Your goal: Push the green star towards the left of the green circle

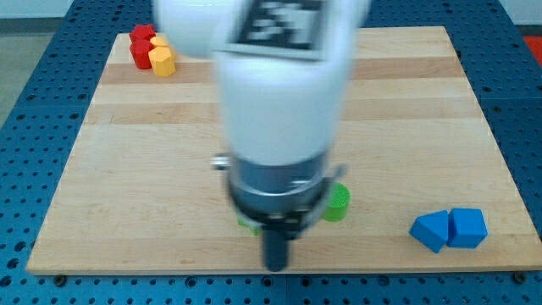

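Two green blocks [338, 203] flank the tool [277, 266], the left one largely hidden behind it.

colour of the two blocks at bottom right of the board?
Both blue, touching side by side near the board's bottom-right corner; the one camera view shows them clearly.

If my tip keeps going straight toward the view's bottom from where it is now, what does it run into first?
Probably nothing: my tip already sits near the wooden board's bottom edge, with no block below it. The green cylinder block lies up-right, off that line.
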### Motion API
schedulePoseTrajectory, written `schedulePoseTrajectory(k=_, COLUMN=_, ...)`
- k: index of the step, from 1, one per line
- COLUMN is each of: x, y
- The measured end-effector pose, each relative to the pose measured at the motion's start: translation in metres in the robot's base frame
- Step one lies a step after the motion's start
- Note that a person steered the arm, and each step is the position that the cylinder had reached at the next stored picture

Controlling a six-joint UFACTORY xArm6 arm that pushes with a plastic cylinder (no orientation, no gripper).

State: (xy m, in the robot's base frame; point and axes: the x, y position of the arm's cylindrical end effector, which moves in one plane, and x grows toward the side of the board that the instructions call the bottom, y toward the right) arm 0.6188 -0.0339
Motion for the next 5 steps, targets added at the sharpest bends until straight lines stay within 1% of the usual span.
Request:
schedulePoseTrajectory(k=1, x=0.0, y=-0.07)
schedulePoseTrajectory(k=2, x=-0.024, y=-0.088)
schedulePoseTrajectory(k=3, x=-0.035, y=-0.079)
schedulePoseTrajectory(k=5, x=-0.043, y=-0.063)
